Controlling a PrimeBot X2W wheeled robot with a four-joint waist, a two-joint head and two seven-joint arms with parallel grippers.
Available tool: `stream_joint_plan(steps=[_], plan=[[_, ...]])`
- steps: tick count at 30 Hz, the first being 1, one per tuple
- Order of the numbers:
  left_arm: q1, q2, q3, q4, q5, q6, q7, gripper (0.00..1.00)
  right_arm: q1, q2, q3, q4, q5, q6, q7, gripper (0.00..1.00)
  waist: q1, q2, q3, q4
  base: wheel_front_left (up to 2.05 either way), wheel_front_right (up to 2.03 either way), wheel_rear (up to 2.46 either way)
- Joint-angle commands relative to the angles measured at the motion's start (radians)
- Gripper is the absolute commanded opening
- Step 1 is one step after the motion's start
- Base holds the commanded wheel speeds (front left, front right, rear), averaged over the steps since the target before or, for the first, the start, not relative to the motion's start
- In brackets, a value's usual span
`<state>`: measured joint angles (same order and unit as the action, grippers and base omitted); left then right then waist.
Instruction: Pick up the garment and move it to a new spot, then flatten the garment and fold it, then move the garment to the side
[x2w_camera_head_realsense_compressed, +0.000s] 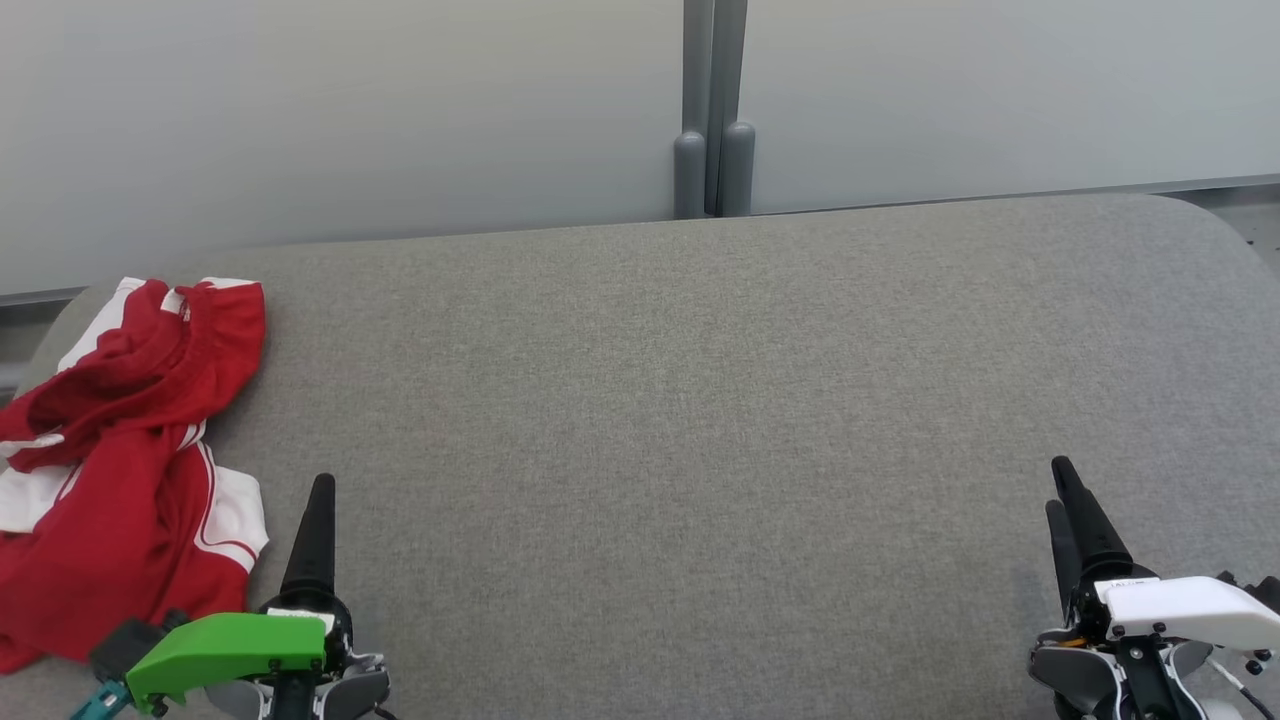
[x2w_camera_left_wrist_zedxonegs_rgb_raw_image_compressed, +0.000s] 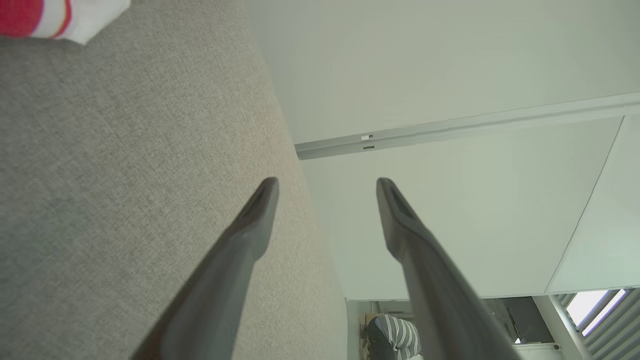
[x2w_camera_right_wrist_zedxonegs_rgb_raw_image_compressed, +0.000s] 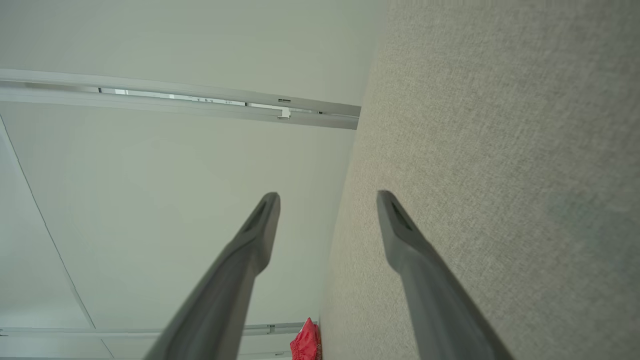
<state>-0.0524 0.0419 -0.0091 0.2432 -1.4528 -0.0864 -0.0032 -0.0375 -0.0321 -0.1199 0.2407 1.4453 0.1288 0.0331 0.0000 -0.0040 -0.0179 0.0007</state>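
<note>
Crumpled red garment (x2w_camera_head_realsense_compressed: 130, 450) lies just left of the left tool (x2w_camera_head_realsense_compressed: 320, 495), jaws parted; right tool (x2w_camera_head_realsense_compressed: 1062, 490), likewise parted, sits well apart.

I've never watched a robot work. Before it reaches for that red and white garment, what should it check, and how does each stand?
1. Target found: ok, the garment lies at the left end of the grey surface.
2. Garment flat: not ok, crumpled.
3. Open and empty, the left gripper: ok.
4. Open and empty, the right gripper: ok.
5. Reach: ok, the left gripper sits just beside it.
6. Garment wholly on the surface: cannot tell, head view cuts it off.
</note>
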Motion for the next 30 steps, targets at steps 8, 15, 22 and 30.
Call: stream_joint_plan(steps=[8,15,22,30], plan=[[0.004,0.005,-0.035,-0.064,0.199,0.028,-0.039,1.0,0.011,-0.01,0.017,-0.08,-0.183,0.002,-0.042,1.0,0.0,0.001,-0.008,0.001,0.0,0.0,0.0],[0.012,0.006,-0.05,-0.088,0.312,0.042,-0.06,1.0,0.021,-0.011,0.036,-0.119,-0.331,0.002,-0.067,1.0,0.0,0.0011,-0.013,0.001,0.0,0.0,0.0],[0.024,0.006,-0.067,-0.108,0.46,0.051,-0.083,1.0,0.033,-0.012,0.062,-0.15,-0.478,0.002,-0.092,1.0,0.0,0.0014,-0.018,0.001,0.0,0.0,0.0],[0.04,0.007,-0.086,-0.124,0.639,0.061,-0.11,1.0,0.047,-0.013,0.093,-0.171,-0.626,0.002,-0.123,1.0,0.0,0.0017,-0.022,0.003,0.0,0.0,0.0]])
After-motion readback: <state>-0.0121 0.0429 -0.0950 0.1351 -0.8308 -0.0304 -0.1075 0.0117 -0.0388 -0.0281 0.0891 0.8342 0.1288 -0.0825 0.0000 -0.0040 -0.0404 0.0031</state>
